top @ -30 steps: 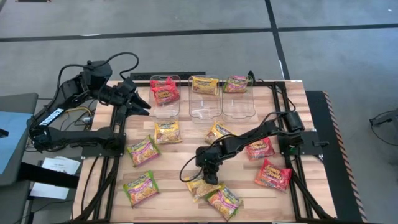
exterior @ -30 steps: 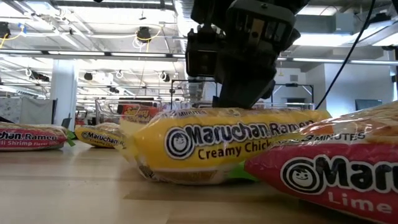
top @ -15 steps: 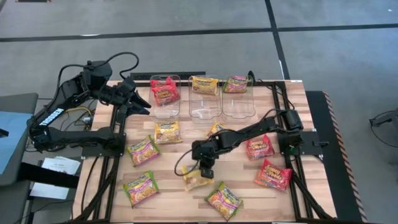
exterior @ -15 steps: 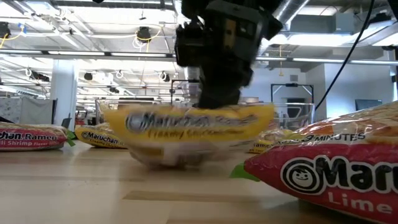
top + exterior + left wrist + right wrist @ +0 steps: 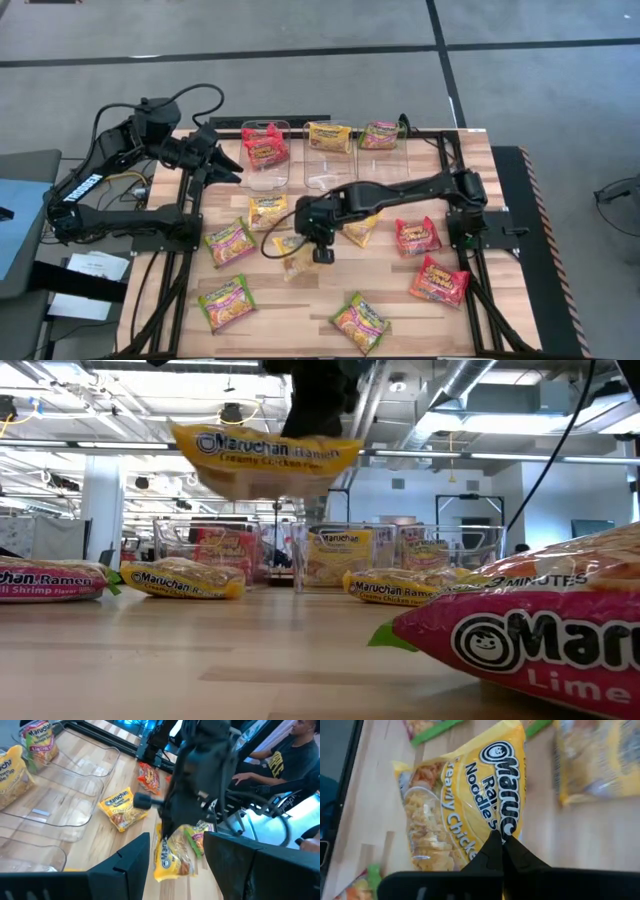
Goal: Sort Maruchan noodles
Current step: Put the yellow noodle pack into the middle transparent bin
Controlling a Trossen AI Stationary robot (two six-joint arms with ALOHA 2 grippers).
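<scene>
My right gripper [image 5: 312, 242] is shut on a yellow Maruchan packet [image 5: 292, 256] and holds it above the table's middle. In the low view the packet [image 5: 265, 458] hangs well above the wood. My left gripper [image 5: 232, 172] is open and empty at the far left, beside three clear bins [image 5: 330, 170]. The bins hold a red packet [image 5: 265, 146], a yellow packet [image 5: 328, 135] and a green-and-pink packet [image 5: 380, 134]. Several more packets lie flat on the table, among them a yellow one [image 5: 268, 211] and a red one [image 5: 417, 236]. My right gripper pinches the yellow packet between its two fingers near one edge [image 5: 492, 827]. The fingers come from above, pointing down. The packet hangs below them, lifted clear of the table and roughly level, its ends sagging a little [image 5: 200, 445].
Green-and-pink packets lie near the table's left [image 5: 230, 241], near left [image 5: 226, 301] and near edge [image 5: 360, 321]. Another red packet [image 5: 438, 280] lies at the right and a yellow one [image 5: 358, 229] under the right arm. A seated person [image 5: 287, 755] shows beyond the table.
My right gripper has risen and gone toward the table's far edge and a little left, shut on the yellow packet. The packet, which lay on the table beside the green-and-pink one near the front edge, is now lifted clear.
</scene>
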